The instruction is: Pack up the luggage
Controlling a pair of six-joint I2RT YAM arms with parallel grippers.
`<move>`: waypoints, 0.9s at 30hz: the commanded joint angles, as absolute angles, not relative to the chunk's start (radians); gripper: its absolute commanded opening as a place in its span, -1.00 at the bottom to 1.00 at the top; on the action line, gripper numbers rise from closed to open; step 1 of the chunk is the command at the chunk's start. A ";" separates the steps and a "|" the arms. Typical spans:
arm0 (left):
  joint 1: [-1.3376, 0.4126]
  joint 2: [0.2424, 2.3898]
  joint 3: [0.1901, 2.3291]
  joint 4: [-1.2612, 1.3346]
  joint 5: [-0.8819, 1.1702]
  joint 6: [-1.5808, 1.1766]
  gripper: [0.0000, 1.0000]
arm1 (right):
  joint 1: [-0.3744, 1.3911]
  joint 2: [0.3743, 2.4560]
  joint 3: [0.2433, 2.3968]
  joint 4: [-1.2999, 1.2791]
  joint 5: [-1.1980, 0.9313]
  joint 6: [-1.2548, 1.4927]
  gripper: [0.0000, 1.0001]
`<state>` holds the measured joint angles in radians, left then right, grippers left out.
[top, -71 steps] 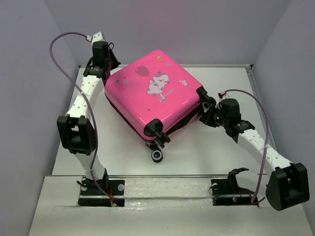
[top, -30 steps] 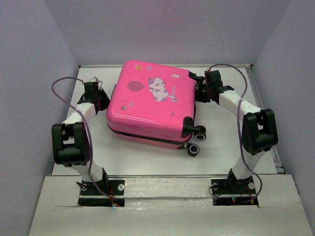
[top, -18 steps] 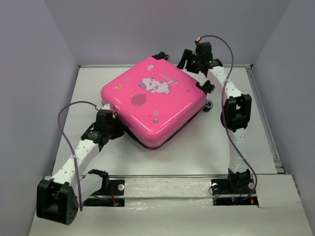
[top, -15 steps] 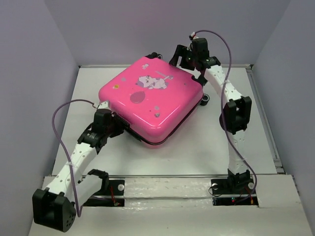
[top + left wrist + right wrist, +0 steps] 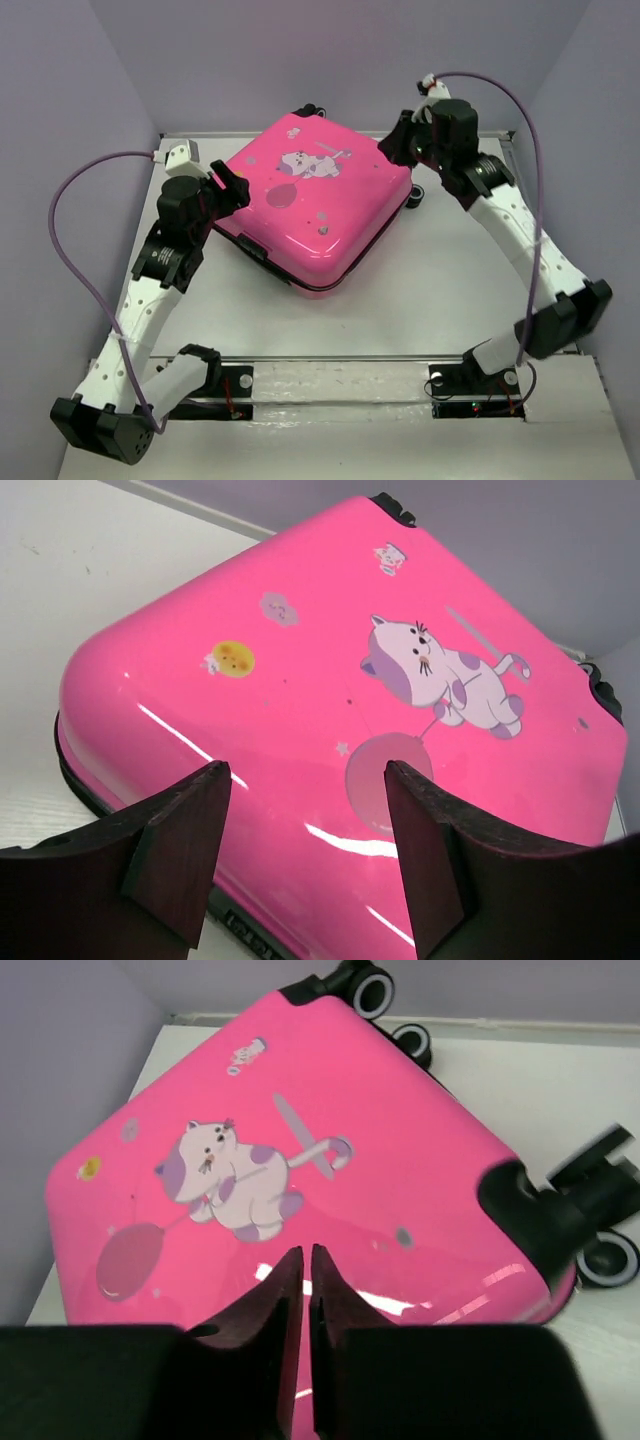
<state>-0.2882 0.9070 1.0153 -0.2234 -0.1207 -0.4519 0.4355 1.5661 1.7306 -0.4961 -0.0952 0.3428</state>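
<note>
Luggage (image 5: 315, 205) hot-pink, closed, cat-and-balloon print up; left pincer (image 5: 305, 775) released, right pincer (image 5: 306, 1252) nearly clenched, empty.

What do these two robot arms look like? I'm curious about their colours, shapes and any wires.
The left arm and right arm match: slim white segments dotted with small holes, linked by chunky black joint blocks. A thin purple cable loops along each arm. The left gripper and right gripper each end in two dark, wedge-shaped fingers.
</note>
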 commanded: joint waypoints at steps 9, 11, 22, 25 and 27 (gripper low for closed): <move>-0.052 1.324 1.325 -0.109 0.095 -0.428 0.59 | 0.430 1.147 0.959 -0.271 0.104 0.459 -0.86; -0.022 1.423 1.380 -0.144 0.060 -0.417 0.59 | 0.430 1.166 0.940 -0.272 0.139 0.457 -0.86; 0.080 1.770 1.528 -0.186 0.089 -0.411 0.56 | 0.430 1.382 1.017 -0.170 0.023 0.428 -0.86; 0.080 1.812 1.508 -0.180 0.147 -0.422 0.54 | 0.430 1.434 1.069 -0.161 -0.001 0.417 -0.86; 0.078 1.796 1.453 -0.158 0.172 -0.434 0.53 | 0.430 1.466 1.106 -0.147 -0.046 0.404 -0.86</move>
<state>0.0868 1.8404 1.4872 -0.1776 0.0834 -0.4339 0.4267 1.4387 0.9974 -0.2630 0.0311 0.4335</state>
